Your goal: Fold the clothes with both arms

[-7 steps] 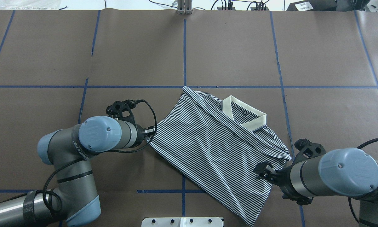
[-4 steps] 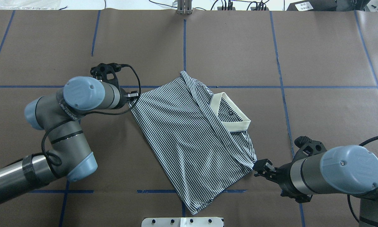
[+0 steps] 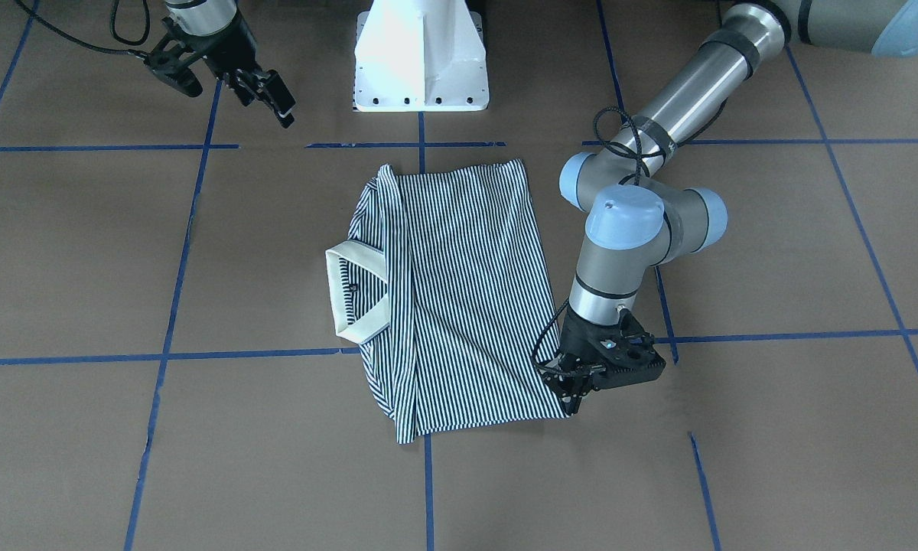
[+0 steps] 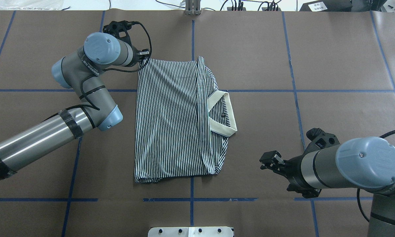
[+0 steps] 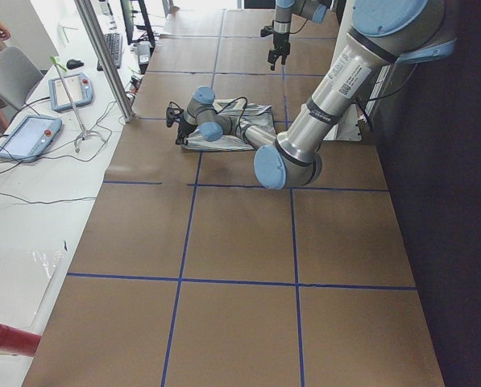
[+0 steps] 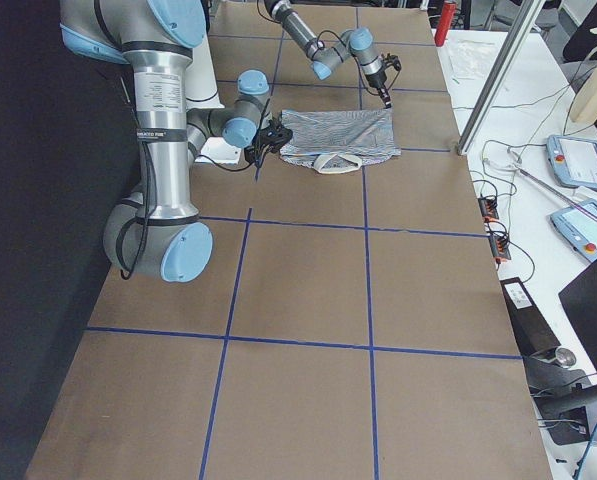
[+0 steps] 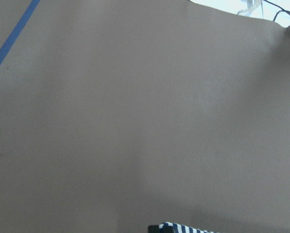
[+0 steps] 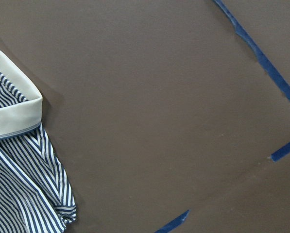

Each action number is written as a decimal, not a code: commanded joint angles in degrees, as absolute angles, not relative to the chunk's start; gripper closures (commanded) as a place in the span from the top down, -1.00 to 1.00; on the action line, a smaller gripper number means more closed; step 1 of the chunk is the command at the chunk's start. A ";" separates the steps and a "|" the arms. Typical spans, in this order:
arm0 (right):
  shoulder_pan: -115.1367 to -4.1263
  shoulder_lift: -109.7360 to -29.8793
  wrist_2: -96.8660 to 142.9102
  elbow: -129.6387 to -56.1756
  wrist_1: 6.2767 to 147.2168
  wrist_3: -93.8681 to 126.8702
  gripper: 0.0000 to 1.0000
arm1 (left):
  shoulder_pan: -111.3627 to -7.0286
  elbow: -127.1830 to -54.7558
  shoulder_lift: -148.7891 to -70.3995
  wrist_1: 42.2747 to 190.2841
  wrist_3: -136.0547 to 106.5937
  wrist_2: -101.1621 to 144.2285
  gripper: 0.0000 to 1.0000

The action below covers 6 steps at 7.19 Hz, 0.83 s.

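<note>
Seen from overhead, the left arm (image 4: 85, 75) reaches in from the left and bends toward the far side of the counter (image 4: 332, 59). Its left gripper (image 4: 144, 56) is pinched narrow on the far left corner of the polo shirt (image 4: 168, 125). The left wrist camera shows only bare counter, with a sliver of striped cloth at its bottom edge. In the front-facing view the same gripper (image 3: 572, 389) points down onto that corner.

The shirt lies flat near the middle of the counter, folded into a long rectangle that runs from the far side toward the robot. Its navy-and-white stripes run along that length, and a folded flap lies along its right side. The near left corner is slightly rumpled.

The cream collar (image 4: 222, 129) sits on the shirt's right edge, about halfway along. It opens to the left, with one dark button showing inside it. Blue tape lines (image 4: 293, 69) cross the brown counter, and one passes under the shirt.

Further right, the right gripper (image 4: 269, 160) hovers well apart from the shirt's near right corner. Its fingers are spread and hold nothing. The right wrist camera shows the collar (image 8: 18, 116) and the folded edge at its left. The right arm (image 4: 349, 168) comes in from the lower right.
</note>
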<state>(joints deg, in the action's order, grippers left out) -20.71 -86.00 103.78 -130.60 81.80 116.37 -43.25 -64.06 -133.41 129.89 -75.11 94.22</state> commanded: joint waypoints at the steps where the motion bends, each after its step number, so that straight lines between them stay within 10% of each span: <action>1: -22.84 -80.02 102.75 -126.42 81.83 115.93 1.00 | -43.94 -63.96 -133.78 134.54 -74.88 95.09 -0.09; 4: -23.21 -63.16 102.74 -113.77 89.86 102.99 1.00 | -44.30 -86.57 -119.07 133.86 -75.32 105.99 -0.08; 6: -21.72 -57.33 102.83 -106.65 90.97 89.89 1.00 | -44.21 -89.12 -117.07 133.77 -75.41 106.00 -0.07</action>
<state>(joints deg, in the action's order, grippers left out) -22.56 -61.24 102.79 -111.10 89.87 97.76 -44.25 -86.92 -118.77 133.82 -75.33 105.62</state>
